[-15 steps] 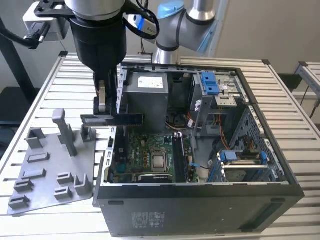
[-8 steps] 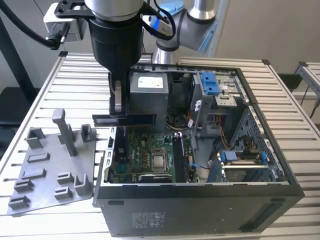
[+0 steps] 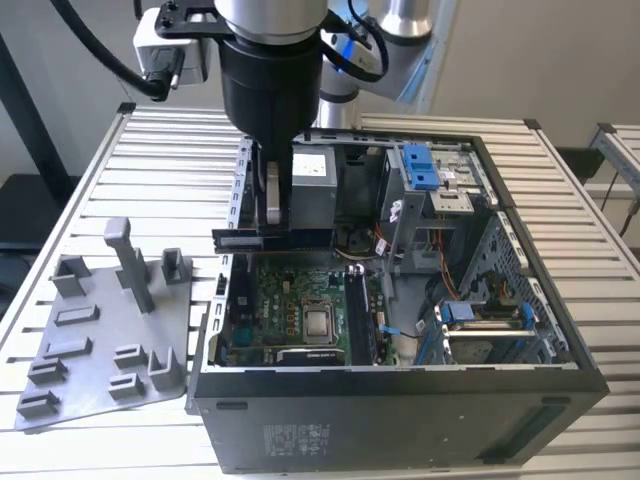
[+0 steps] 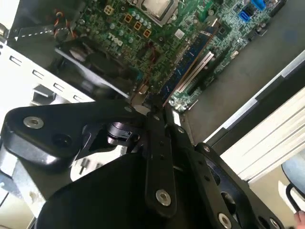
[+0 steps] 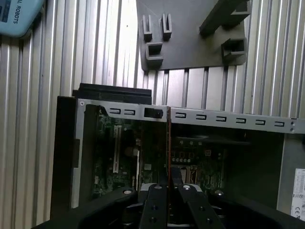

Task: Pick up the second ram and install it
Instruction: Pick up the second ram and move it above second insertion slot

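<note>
One hand point(image 3: 272, 226) hung from the single arm over the open computer case point(image 3: 400, 440), its fingers pinched shut on the memory stick point(image 3: 270, 239). The stick was held level as a dark bar above the green board point(image 3: 290, 300), at the far side of the case toward the exterior view's left.

A white label point(image 3: 295, 438) of small print sat on the case's near face. In the second wrist view, white lettering point(image 4: 116, 38) was printed on the board. In the first wrist view, a pale blue object point(image 5: 19, 16) with white lettering lay on the slatted worktop point(image 5: 47, 71), and a second printed label point(image 5: 298, 191) stuck to the case.

The exterior view showed one silver processor point(image 3: 318, 323), two blue clips point(image 3: 420, 168) stacked at the drive bay, and one grey tray point(image 3: 100, 300) with one tall post point(image 3: 128, 255), beside the case on the worktop.

The first wrist view showed the stick's thin edge point(image 5: 169, 143) running out from the closed hand point(image 5: 169, 185) toward the tray point(image 5: 190, 52). The second wrist view showed the hand point(image 4: 157, 113) above the board, where a blue strip point(image 4: 188, 59) ran beside a white slot point(image 4: 198, 71).
</note>
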Action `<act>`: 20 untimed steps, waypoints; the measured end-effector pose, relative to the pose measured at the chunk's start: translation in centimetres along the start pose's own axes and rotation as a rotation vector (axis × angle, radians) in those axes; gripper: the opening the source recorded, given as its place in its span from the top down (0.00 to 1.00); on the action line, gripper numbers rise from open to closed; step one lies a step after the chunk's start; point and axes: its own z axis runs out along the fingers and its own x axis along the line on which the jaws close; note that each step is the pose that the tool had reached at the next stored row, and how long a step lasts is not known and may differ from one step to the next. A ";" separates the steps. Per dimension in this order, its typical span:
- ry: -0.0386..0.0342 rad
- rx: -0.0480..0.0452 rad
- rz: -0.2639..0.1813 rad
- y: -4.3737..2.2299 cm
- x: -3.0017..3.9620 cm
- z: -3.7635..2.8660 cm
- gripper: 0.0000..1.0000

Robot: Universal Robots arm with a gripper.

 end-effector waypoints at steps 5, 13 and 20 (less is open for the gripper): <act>0.0000 -0.0008 0.000 -1.83 0.11 -0.07 0.85; -0.0004 -0.0024 0.000 -4.90 0.30 -0.18 0.85; -0.0007 -0.0041 0.000 -7.61 0.48 -0.28 0.85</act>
